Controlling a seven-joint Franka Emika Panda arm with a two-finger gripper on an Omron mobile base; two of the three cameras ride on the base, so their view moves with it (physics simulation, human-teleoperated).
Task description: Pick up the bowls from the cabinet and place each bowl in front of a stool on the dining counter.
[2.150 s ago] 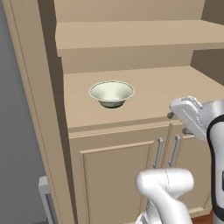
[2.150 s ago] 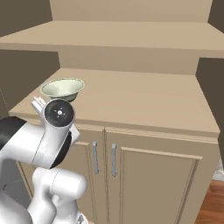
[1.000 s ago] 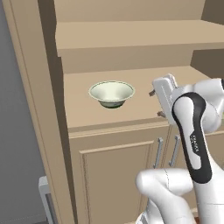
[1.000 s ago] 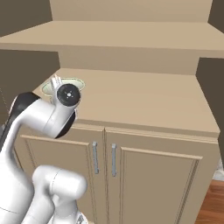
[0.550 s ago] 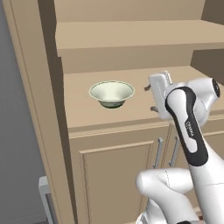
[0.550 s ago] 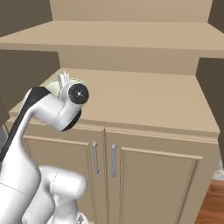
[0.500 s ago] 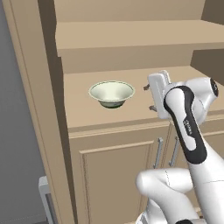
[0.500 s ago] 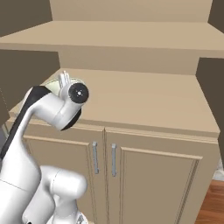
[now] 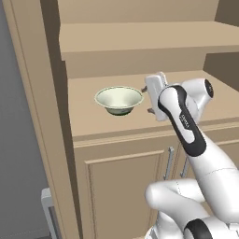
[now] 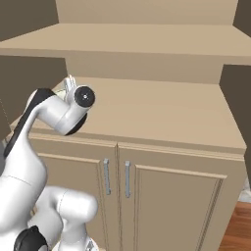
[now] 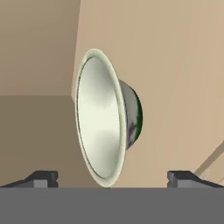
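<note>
Bowl (image 9: pixel 119 99) sits upright on cabinet (image 9: pixel 102 158) niche floor, towards the left side, near the niche's left wall, w/ the shelf board overhead. One bowl visible; pale cream-green inside, darker green band low on the outside per hand view (image 11: pixel 107 140). Gripper (image 9: pixel 150 100) is level w/ the bowl, just beside its right rim in left base view, pointed sideways at it. Touching or a small gap: can't tell from that angle. Fingers spread wide apart, nothing between them; hand view has the two tips (image 11: pixel 41 178) at far left and far right of the frame w/ the bowl's rim sitting between them, further out along the gripper axis. Hand cam is rolled, so the bowl reads as standing on edge there, opening facing left of frame; it's really flat on the shelf. Right base view: wrist and gripper (image 10: pixel 70 84) at left end of the niche, bowl mostly hidden behind the arm, only a sliver of rim by the fingers. Double doors below the niche are closed, bar handles (image 10: pixel 106 176) side by side at the centre seam. Grey surface (image 9: pixel 18 140) left of the cabinet in left base view.
</note>
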